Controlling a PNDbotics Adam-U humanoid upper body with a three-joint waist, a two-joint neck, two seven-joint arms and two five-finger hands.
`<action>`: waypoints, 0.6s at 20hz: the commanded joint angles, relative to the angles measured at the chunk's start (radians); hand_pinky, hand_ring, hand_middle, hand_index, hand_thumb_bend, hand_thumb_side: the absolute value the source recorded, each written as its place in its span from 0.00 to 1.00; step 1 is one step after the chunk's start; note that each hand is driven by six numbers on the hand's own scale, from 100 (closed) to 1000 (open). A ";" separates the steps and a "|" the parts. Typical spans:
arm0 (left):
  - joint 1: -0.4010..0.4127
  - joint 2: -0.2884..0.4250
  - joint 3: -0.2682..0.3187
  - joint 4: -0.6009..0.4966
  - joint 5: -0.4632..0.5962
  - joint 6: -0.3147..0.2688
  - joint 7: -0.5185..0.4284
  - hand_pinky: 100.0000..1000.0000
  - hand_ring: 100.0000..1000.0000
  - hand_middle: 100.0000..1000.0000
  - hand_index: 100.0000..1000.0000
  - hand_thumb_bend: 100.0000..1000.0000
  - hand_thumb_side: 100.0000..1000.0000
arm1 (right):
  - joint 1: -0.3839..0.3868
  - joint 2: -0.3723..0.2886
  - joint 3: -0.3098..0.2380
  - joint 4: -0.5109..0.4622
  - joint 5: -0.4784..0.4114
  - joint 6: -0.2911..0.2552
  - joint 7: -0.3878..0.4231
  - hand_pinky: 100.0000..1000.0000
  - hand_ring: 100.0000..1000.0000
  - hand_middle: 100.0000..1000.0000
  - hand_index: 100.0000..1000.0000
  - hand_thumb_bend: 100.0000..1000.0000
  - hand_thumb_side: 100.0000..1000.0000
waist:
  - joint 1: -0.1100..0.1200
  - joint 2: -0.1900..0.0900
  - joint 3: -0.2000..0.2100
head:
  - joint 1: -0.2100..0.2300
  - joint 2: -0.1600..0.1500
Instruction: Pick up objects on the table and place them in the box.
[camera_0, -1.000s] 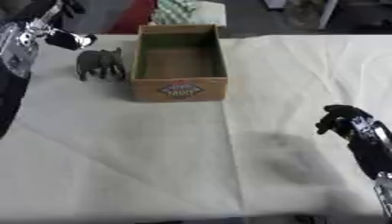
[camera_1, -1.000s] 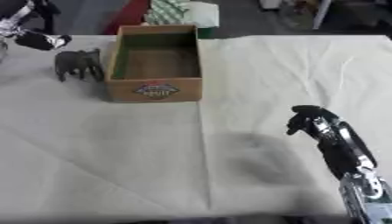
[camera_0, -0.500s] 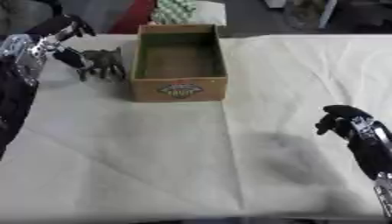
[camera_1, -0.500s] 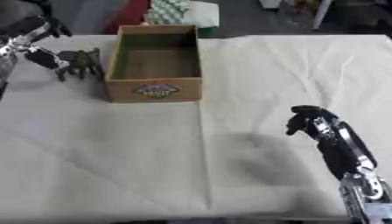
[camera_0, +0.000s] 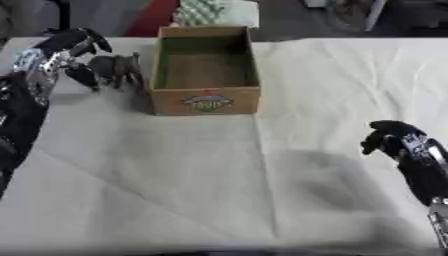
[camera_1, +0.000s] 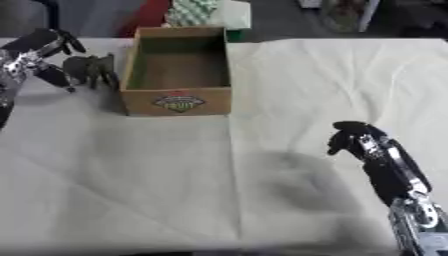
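**At the box's left wall: left hand closing in on dark animal figure**

Beside the left hand (camera_0: 66, 52), just to its right, a dark animal figure (camera_0: 118, 69) is standing upright on the cloth-covered table (camera_0: 219, 175). It looks like a small elephant or similar four-legged toy, details too blurred to say. The hand's fingers are spreading above and to the left of the figure, with a thumb or finger (camera_0: 85, 77) reaching down at the figure's near-left side. They are looking part-curled around the toy, but I cannot tell whether they are touching it or gripping it. The figure is sitting on the table, legs down.

Right of the figure, just beside it and maybe touching, the cardboard box (camera_0: 206, 100) is standing open-topped, a diamond-shaped printed label (camera_0: 206, 101) showing on its near wall. The inside is showing only its bare brown floor. Beyond the box's far end, something with a green-and-white pattern (camera_0: 199, 9) is lying at the table's edge.

Well apart from all that, at the lower right, the right hand (camera_1: 350, 137) is hovering over the cloth with its fingers curling down and inward, holding nothing. Its black forearm is running off toward the bottom right corner. A soft shadow (camera_1: 297, 180) is lying on the cloth just left of and below that hand. The box and figure are far to its upper left.
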 joint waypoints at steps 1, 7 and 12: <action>-0.013 0.012 0.007 -0.002 -0.029 0.025 0.048 0.71 0.68 0.68 0.73 0.38 0.00 | -0.011 -0.010 -0.001 -0.013 0.003 -0.002 0.003 0.71 0.47 0.50 0.72 0.00 0.75 | 0.000 -0.011 -0.002 | 0.004 0.005; -0.003 0.002 0.003 0.022 -0.071 0.050 0.086 0.70 0.65 0.64 0.70 0.37 0.00 | -0.012 -0.008 0.000 -0.012 0.005 -0.001 0.004 0.71 0.47 0.50 0.72 0.00 0.76 | 0.000 -0.008 -0.002 | 0.003 0.005; 0.003 -0.001 0.003 0.036 -0.088 0.047 0.068 0.67 0.56 0.55 0.65 0.33 0.00 | -0.012 -0.008 0.000 -0.012 0.005 -0.001 0.004 0.71 0.47 0.50 0.72 0.00 0.76 | 0.000 -0.008 -0.001 | 0.003 0.005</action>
